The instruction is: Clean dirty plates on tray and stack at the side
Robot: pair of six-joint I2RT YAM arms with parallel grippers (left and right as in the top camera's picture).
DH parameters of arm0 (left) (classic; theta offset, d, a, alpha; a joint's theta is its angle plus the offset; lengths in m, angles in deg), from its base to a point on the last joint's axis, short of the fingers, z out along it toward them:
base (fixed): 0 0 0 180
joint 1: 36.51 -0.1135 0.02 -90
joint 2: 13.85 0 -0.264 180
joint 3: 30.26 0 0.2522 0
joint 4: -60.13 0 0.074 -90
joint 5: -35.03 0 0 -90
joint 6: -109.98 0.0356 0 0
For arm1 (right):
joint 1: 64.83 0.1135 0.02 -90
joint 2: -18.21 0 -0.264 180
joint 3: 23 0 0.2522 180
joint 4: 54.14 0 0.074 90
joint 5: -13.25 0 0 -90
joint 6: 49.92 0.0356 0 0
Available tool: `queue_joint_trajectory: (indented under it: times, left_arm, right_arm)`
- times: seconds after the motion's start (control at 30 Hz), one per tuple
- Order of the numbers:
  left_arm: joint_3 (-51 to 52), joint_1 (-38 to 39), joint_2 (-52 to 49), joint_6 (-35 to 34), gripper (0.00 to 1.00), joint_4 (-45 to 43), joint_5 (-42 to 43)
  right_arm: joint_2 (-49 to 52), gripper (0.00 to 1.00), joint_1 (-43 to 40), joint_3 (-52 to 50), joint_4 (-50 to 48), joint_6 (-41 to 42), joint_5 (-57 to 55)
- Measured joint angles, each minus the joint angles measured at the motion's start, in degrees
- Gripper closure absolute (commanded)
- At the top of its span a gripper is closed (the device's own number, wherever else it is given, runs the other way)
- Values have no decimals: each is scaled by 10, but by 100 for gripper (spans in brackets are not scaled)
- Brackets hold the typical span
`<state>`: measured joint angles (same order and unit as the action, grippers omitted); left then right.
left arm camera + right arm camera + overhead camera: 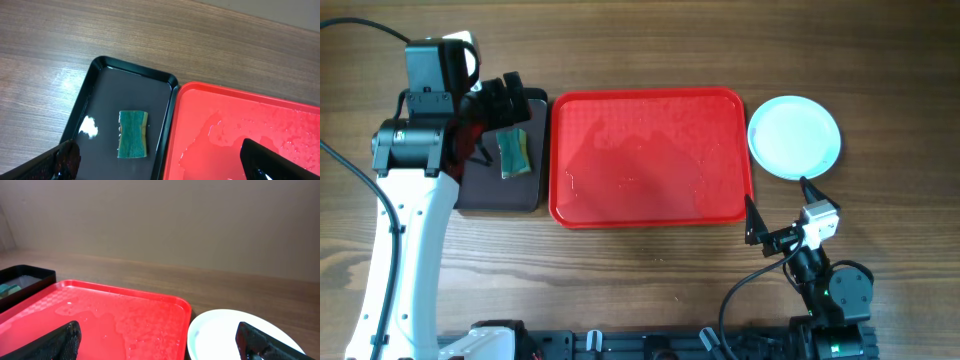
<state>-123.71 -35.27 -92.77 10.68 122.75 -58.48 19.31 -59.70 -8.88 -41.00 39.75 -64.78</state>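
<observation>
Gaping wide, left fingers point(66, 157), right fingers point(61, 340), empty

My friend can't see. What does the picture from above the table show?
A wet red tray with nothing on it lies mid-table, with a white plate on the wood just right of it. On its left, a green sponge sits in a dark tray, partly under the left arm.

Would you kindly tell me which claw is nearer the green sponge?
Left. The left claw is over the dark tray holding the sponge; the right claw sits beyond the red tray, by the white plate.
</observation>
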Motion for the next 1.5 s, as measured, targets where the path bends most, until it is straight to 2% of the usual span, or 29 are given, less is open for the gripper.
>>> queue_joint_trajectory:
  times: [0.77, 0.9, 1.03, 1.23, 1.5]
  left_arm:
    - [0, 0, 1, 0, 0, 0, 0]
    - [30, 0, 32, 0, 0, -28, 3]
    - [137, 0, 130, 0, 0, -138, 17]
    - [364, 0, 347, 0, 0, -308, 37]
    - [581, 0, 566, 0, 0, -417, 54]
  right_arm:
    - [0, 0, 0, 0, 0, 0, 0]
    - [0, 1, 0, 0, 0, 0, 0]
    - [0, 0, 0, 0, 0, 0, 0]
    - [0, 0, 0, 0, 0, 0, 0]
    - [0, 1, 0, 0, 0, 0, 0]
